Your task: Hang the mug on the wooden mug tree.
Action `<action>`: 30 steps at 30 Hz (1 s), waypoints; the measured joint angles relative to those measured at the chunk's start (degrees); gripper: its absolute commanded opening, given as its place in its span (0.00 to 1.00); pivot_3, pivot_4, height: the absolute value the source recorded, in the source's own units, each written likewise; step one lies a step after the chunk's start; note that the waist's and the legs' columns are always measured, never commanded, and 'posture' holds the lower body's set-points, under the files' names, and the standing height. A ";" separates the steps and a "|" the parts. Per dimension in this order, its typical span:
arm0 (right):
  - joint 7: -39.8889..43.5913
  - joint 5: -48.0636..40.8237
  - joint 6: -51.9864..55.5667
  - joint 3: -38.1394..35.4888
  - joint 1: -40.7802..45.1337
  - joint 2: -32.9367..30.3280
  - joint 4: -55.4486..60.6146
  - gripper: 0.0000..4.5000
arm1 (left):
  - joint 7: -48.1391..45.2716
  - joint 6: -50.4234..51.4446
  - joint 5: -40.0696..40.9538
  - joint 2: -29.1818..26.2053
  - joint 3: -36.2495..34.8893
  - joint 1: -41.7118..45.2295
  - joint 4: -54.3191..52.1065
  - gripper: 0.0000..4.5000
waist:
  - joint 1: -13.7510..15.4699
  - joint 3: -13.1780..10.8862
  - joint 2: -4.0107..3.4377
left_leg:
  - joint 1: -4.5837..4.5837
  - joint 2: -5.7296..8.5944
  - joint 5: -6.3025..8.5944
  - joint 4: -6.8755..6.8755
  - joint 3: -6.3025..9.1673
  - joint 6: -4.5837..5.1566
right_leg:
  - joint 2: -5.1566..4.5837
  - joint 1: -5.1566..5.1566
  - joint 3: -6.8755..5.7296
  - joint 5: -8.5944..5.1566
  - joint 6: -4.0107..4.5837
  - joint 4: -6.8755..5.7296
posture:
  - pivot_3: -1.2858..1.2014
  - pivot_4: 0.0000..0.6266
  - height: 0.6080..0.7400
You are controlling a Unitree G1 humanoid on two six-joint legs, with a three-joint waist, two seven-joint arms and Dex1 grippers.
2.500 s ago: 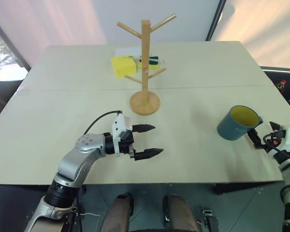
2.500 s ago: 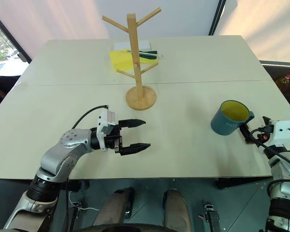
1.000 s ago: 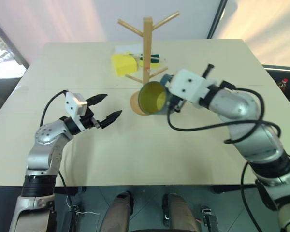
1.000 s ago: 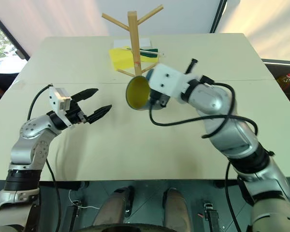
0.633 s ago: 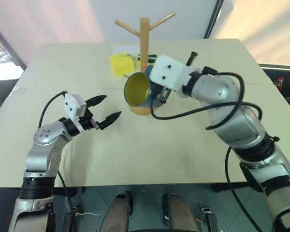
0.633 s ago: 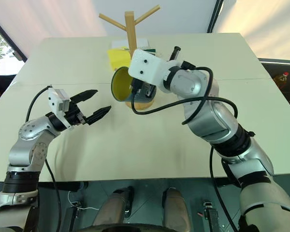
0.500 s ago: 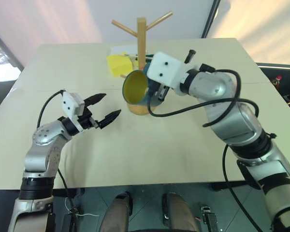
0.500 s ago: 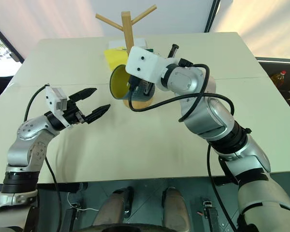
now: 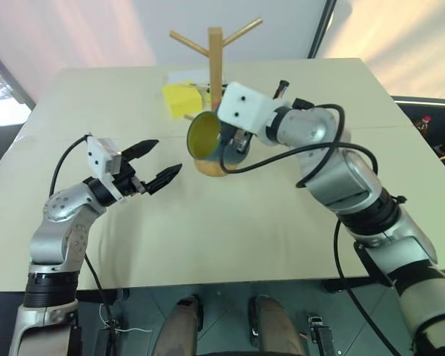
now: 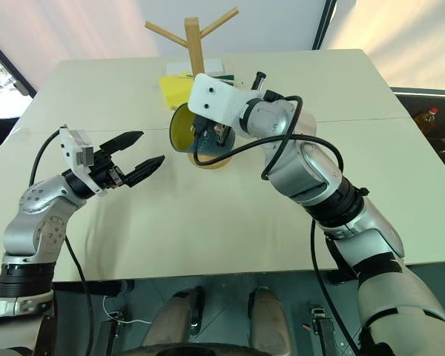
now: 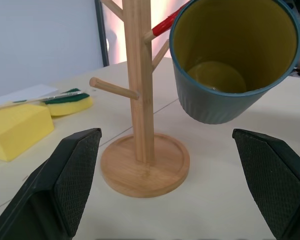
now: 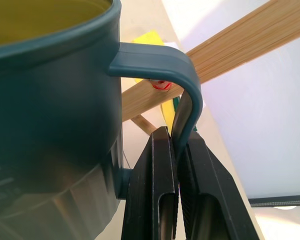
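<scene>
The mug [image 11: 235, 60] is glazed slate-blue ceramic with fine ribbing low on its wall and a glossy yellow inside. It hangs tipped on its side in the air, mouth toward the left arm, just beside the post of the wooden mug tree [image 9: 216, 81]. The right pincer [image 12: 176, 165] is clamped on the thin blue handle, its ridged black fingers pressed against either face. The tree is pale smooth wood: round dished base, straight post, angled pegs. The mug hides part of the base in the head views. The left pincer [image 9: 154, 162] hovers over the matte cream tabletop [image 9: 230, 222] with its fingers apart. A yellow sponge [image 9: 179, 99] lies behind the tree.
</scene>
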State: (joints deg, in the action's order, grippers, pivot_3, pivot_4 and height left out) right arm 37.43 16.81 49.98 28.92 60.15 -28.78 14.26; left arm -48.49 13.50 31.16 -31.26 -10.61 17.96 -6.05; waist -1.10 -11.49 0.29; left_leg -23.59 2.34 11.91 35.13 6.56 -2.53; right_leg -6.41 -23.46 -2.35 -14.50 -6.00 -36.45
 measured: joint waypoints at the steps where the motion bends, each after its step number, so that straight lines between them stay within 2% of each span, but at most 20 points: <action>1: 0.05 0.10 -0.28 0.03 0.26 0.39 -0.47 0.02 | 0.00 0.02 0.28 0.00 -0.17 0.00 -0.01 1.00 | 0.00 0.00 0.00 | 0.00 0.00 0.00 0.00 0.00 0.00 | 0.00 0.00 0.00 0.00 0.00 0.00 | 0.52 0.24 1.00; 24: 0.05 4.37 -5.20 0.06 1.89 4.75 -9.66 0.02 | -0.35 3.94 4.49 -1.01 -1.58 -0.13 -4.96 1.00 | 0.01 0.00 0.00 | 0.05 0.00 -0.11 0.02 0.01 -0.18 | 0.01 -0.05 0.02 0.01 0.01 -0.25 | 0.52 0.24 1.00; 27: 0.06 4.55 -5.88 0.05 1.89 4.81 -10.08 0.21 | -0.34 3.94 4.50 -1.00 -1.58 -0.13 -5.23 1.00 | 0.01 0.00 0.00 | 0.08 0.00 -0.12 0.02 0.01 -0.20 | 0.01 -0.07 0.04 0.00 0.01 -0.33 | 0.52 0.24 1.00; 30: -0.15 4.98 -6.69 -0.01 1.89 4.88 -10.27 0.56 | -0.34 3.94 4.50 -1.00 -1.58 -0.13 -5.23 1.00 | -0.01 0.00 0.00 | 0.09 0.00 -0.13 0.02 0.01 -0.21 | 0.01 -0.12 0.05 0.00 0.01 -0.46 | 0.52 0.24 1.00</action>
State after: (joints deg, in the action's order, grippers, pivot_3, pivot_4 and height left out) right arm 37.28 21.79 43.29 28.92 62.04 -23.90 3.99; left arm -48.84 17.44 35.66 -32.26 -12.20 17.82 -11.28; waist -1.11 -11.49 0.29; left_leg -23.50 2.34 11.78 35.15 6.56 -2.75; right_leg -6.40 -23.57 -2.30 -14.50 -5.99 -36.91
